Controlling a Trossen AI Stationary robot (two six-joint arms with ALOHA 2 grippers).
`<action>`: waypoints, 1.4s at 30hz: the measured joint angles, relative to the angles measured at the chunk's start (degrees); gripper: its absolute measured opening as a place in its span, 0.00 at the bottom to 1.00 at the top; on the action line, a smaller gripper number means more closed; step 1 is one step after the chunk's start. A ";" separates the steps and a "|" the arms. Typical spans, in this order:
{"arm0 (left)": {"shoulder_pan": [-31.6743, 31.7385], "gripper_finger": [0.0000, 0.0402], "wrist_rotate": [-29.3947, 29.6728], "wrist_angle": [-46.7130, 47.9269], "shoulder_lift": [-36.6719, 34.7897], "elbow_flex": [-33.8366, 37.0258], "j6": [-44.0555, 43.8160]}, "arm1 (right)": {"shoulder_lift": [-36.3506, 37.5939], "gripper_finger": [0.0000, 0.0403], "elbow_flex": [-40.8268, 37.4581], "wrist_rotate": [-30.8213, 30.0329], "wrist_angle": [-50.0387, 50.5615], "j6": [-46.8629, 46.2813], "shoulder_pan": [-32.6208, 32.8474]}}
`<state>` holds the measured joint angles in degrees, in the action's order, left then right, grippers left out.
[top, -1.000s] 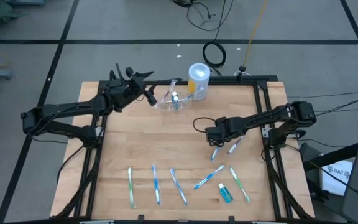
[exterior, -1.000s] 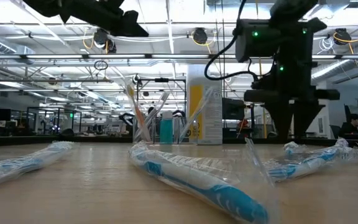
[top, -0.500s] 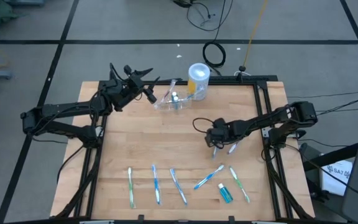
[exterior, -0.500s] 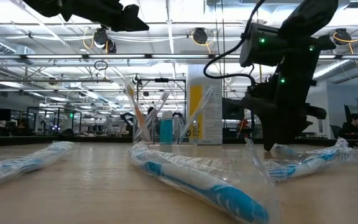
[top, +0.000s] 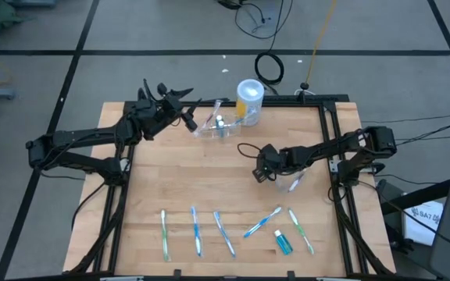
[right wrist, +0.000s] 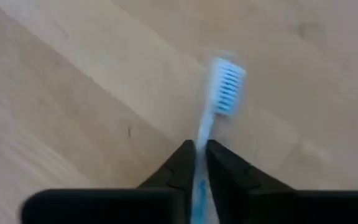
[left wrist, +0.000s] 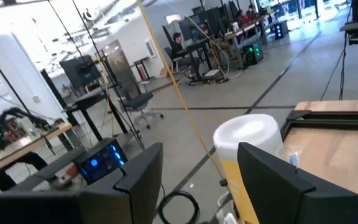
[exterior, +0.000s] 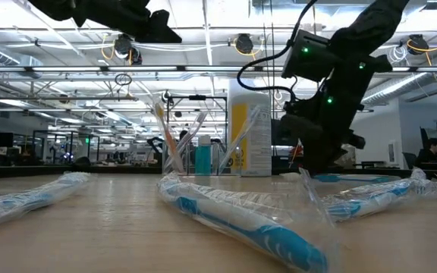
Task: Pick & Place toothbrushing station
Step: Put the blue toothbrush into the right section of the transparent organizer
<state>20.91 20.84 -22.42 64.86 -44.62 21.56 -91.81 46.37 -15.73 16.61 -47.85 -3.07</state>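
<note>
1. The right gripper [right wrist: 196,163] is clamping its fingers [right wrist: 180,163] on the handle of a blue-and-white toothbrush [right wrist: 219,93]; a second ago they were standing apart over the wrapped brushes at the surface's right side.
2. The arm is now down near the table, the right gripper [top: 262,173] shifting toward the middle of the wooden surface [top: 178,179], so the pick appears under way and the carry to the cup is yet to begin.
3. The clear plastic cup [top: 216,127], already holding a few items, is standing near the far edge beside the yellow container [top: 249,100].
4. The left gripper [top: 187,119] is hovering just beside that cup, its fingers [left wrist: 140,177] spread wide and empty.
5. Only the right wrist view is showing the bristled head jutting past the fingertips; the high view is showing five more toothbrushes [top: 196,231] and a small blue tube [top: 283,242] along the near edge.
</note>
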 joint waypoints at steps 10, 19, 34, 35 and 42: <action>-0.11 0.53 0.01 7.60 0.00 0.00 -4.66 | 1.96 0.03 0.02 8.85 -19.85 14.58 -4.37; -3.82 0.53 0.02 16.03 0.00 0.00 -8.89 | 3.37 0.03 0.05 8.20 -58.26 39.21 -8.76; -9.42 0.53 0.09 18.34 0.00 0.00 -10.56 | 0.93 0.02 0.08 8.28 -87.37 50.57 -13.79; -9.42 0.53 0.09 18.34 0.00 0.00 -10.56 | -0.08 0.02 0.09 8.27 -89.26 50.91 -13.79; -9.38 0.53 0.20 18.32 0.00 0.00 -10.71 | -10.94 0.02 3.40 5.15 -96.69 55.01 -13.70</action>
<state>11.53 21.04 -4.10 64.86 -44.62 10.86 -102.75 49.78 -10.59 -80.08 7.16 -16.78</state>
